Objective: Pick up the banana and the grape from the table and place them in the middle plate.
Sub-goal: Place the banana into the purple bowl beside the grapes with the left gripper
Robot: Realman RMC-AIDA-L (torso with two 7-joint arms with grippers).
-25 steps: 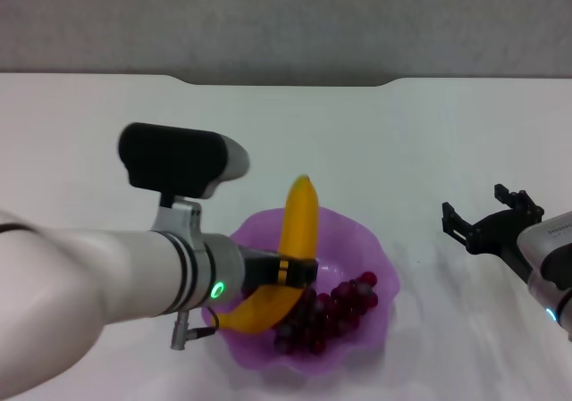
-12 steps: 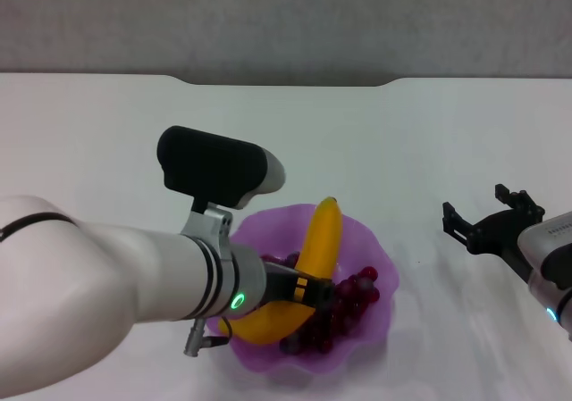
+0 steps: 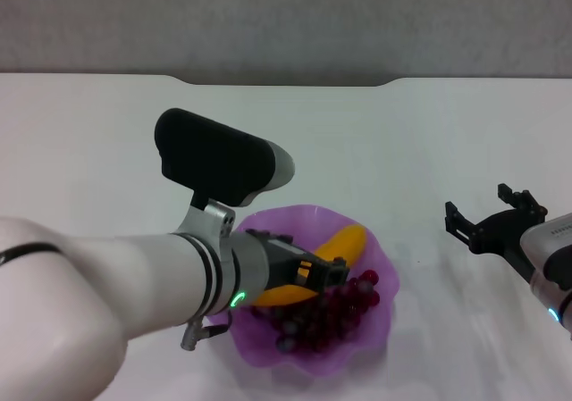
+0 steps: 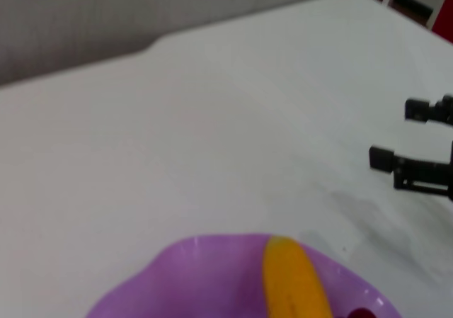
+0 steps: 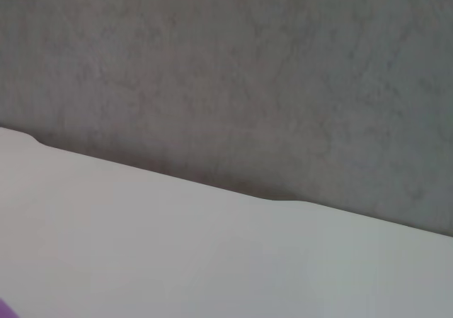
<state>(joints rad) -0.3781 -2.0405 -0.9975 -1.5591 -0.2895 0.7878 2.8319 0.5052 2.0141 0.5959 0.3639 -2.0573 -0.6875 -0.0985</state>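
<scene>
The light purple middle plate (image 3: 386, 287) sits on the white table (image 3: 402, 142) in front of me. The dark red-purple grape (image 3: 338, 309) bunch lies inside it. The yellow-orange banana (image 3: 347, 243) lies slanted and low in the plate, over the grapes. My left gripper (image 3: 315, 272) is opening above the banana's middle, over the plate. The left wrist view shows the plate's rim (image 4: 180, 256) and the banana's tip (image 4: 291, 279). My right gripper (image 3: 488, 212) is open and empty, off to the right of the plate; it also shows in the left wrist view (image 4: 417, 168).
The table's notched far edge (image 3: 286, 81) meets a grey wall (image 3: 286, 17). My bulky left arm (image 3: 134, 285) covers the table's near left part. The right wrist view shows the table (image 5: 141, 247), the wall (image 5: 248, 70) and a bit of the plate's edge.
The banana has gone from standing nearly upright to lying low and slanted in the plate, let go by the left gripper, which has moved right and up. The right arm has not moved.
</scene>
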